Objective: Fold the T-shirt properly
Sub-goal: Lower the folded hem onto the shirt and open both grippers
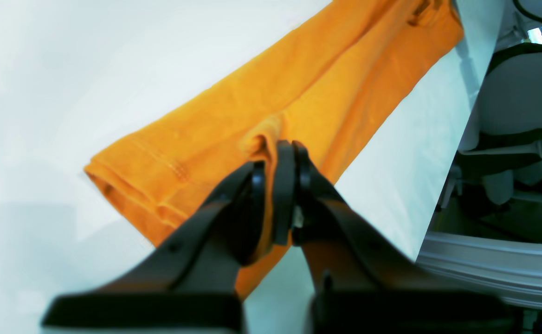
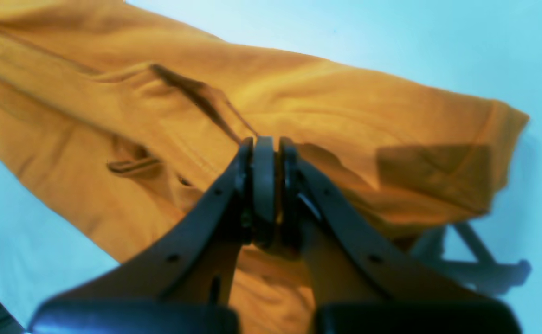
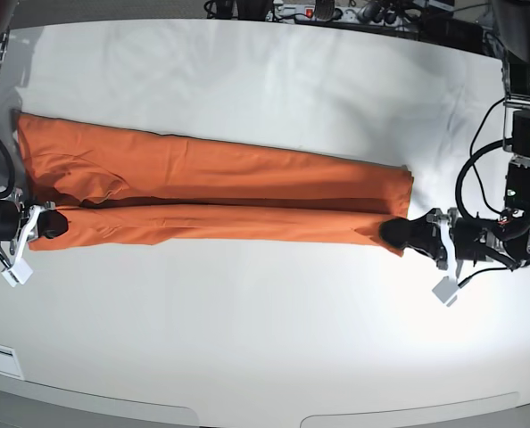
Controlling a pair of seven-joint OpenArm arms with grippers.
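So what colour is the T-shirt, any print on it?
Plain orange, no print visible on the T-shirt; the base view shows it best.

The T-shirt [image 3: 220,192] is plain orange with no print, lying between black fingers [image 1: 285,185] on a white surface [image 3: 265,339].

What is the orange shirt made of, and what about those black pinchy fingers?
The T-shirt looks like thin, soft knit cloth, maybe cotton: matte, wrinkled, with stitched hems, and it bunches where pinched. The left gripper and right gripper look like hard black plastic or coated metal with a slight sheen and small screw holes; which one, I cannot tell.
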